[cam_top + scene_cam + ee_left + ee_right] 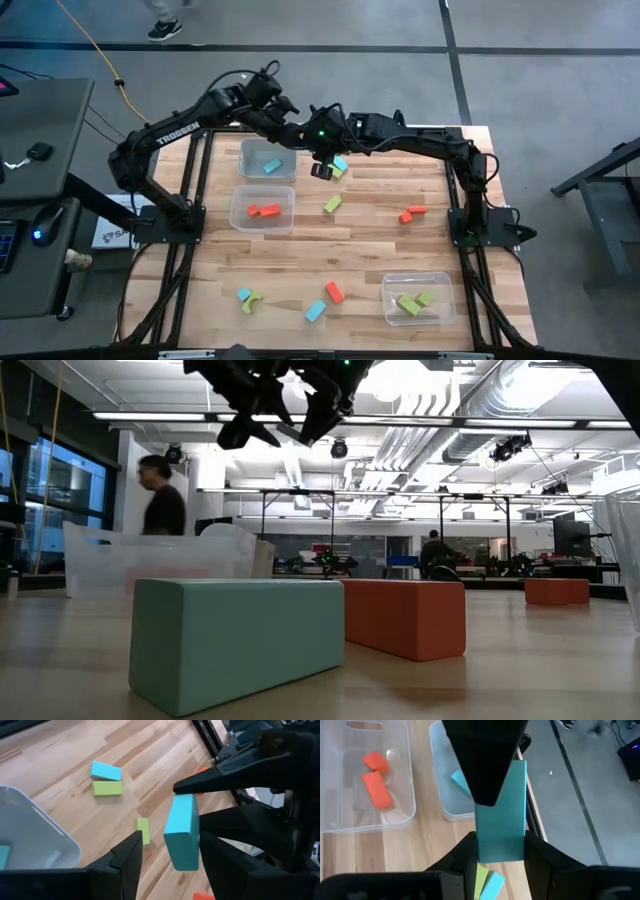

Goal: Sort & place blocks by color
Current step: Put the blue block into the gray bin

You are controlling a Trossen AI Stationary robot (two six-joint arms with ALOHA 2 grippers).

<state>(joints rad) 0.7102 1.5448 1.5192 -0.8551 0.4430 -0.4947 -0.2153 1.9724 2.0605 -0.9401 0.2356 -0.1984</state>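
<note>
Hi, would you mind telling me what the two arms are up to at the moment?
They are sorting toy blocks by colour into clear bins. The right gripper holds a blue block in the air near the bin with a blue block in it, and the left gripper is open around the same block, as if for a handover. A second bin holds red blocks, a third green ones. Several blocks still lie loose on the table.

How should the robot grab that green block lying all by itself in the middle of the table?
Grip the green block across its narrow middle, one finger on each long side. Come straight down from above: it lies flat and slanted with bare wood all around, so turn the gripper to match.
</note>
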